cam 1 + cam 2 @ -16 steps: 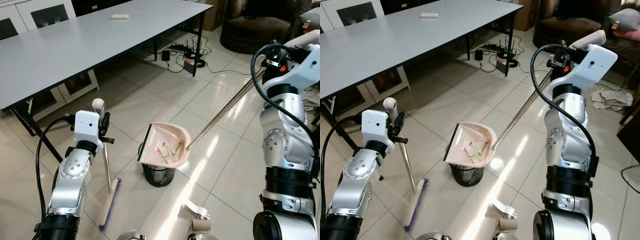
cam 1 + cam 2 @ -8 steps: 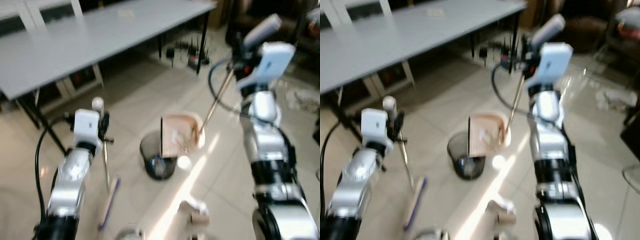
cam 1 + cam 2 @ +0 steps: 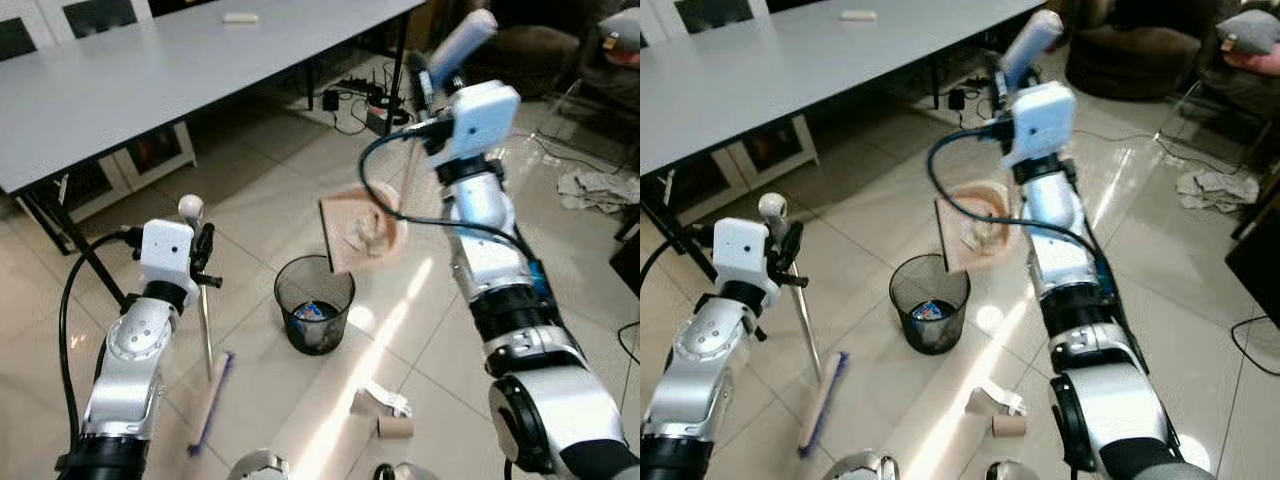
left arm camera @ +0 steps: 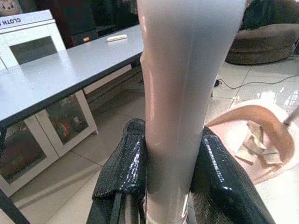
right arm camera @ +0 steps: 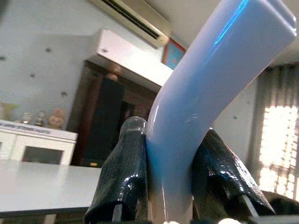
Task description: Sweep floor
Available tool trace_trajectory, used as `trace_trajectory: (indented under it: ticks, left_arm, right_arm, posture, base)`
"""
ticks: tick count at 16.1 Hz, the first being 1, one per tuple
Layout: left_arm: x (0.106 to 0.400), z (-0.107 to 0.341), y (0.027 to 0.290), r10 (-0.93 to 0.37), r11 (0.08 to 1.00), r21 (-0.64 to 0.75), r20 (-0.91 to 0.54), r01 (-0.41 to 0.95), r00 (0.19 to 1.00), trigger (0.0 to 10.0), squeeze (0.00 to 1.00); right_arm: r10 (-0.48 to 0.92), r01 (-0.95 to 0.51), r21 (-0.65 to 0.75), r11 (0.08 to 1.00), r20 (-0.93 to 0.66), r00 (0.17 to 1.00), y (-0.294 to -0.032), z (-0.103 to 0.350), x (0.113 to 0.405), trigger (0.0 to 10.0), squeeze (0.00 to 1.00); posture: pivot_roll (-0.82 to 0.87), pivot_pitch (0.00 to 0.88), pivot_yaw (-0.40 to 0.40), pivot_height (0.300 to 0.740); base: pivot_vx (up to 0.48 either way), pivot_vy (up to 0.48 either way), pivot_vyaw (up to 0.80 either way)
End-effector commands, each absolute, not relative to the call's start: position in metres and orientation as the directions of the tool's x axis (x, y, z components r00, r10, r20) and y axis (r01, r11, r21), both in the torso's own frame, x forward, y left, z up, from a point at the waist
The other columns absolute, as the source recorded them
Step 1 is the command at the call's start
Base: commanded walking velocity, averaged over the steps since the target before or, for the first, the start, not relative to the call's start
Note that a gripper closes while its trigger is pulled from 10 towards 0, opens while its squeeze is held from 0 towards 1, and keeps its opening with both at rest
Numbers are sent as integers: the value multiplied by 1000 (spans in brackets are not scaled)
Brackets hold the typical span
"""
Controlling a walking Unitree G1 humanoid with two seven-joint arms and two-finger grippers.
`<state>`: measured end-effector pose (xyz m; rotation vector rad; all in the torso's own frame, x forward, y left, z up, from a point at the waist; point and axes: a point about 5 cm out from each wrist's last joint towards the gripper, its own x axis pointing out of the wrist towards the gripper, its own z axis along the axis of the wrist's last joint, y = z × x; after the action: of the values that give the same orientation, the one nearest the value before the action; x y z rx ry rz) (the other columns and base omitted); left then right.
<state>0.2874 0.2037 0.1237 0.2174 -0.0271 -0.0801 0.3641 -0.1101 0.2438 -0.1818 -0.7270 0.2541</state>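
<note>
My left gripper point(image 3: 204, 262) is shut on the broom's thick pale plastic grip, black fingers point(image 4: 122, 172) pressed on both sides. The broom head point(image 3: 212, 403) rests on the tiles by my left side. My right gripper point(image 3: 428, 78) is raised and shut on the pale dustpan handle point(image 5: 201, 88). The pink dustpan point(image 3: 361, 228) is held fairly level, beyond and to the right of the black mesh bin point(image 3: 314, 304), with paper scraps still in its bowl point(image 4: 256, 145). Some litter lies in the bin's bottom.
A long grey table point(image 3: 150, 70) with black legs stands to the left and ahead. Cables and a power strip point(image 3: 362, 100) lie under its far end. A cardboard tube and crumpled paper point(image 3: 385, 414) lie near my feet. Rags point(image 3: 598, 186) and a dark armchair point(image 3: 540, 48) are to the right.
My right arm has moved the dustpan from over the bin to beyond and right of it, still open side up. The left arm and broom have held still. The camera shifted.
</note>
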Motion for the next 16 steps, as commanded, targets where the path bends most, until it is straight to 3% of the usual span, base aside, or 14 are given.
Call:
trace_trajectory:
  ticks: [1, 7, 11, 13, 16]
  left_arm:
    - [286, 133, 208, -84, 969, 238, 47, 70, 995, 10000, 0]
    - [281, 133, 211, -60, 970, 240, 47, 47, 997, 10000, 0]
    - [284, 133, 208, -75, 969, 237, 45, 63, 996, 10000, 0]
    - [287, 134, 207, -86, 967, 244, 45, 73, 995, 10000, 0]
    - [298, 131, 206, -81, 976, 206, 31, 73, 996, 10000, 0]
  right_arm:
    - [337, -190, -286, 939, 663, 668, -100, 254, 363, 10000, 0]
    - [563, -306, -482, 821, 593, 575, -52, 236, 357, 10000, 0]
    - [616, -297, -558, 775, 562, 551, -46, 228, 353, 10000, 0]
    - [628, -277, -592, 757, 542, 558, -48, 228, 356, 10000, 0]
    - [327, -59, -365, 929, 736, 593, -105, 283, 368, 10000, 0]
  posture:
    - [125, 96, 42, 740]
    - [124, 87, 18, 740]
    - [119, 67, 27, 740]
    - [112, 74, 37, 740]
    - [74, 38, 43, 740]
  base:
    - [0, 0, 0]
    - [0, 0, 0]
    - [0, 0, 0]
    - [0, 0, 0]
    - [0, 0, 0]
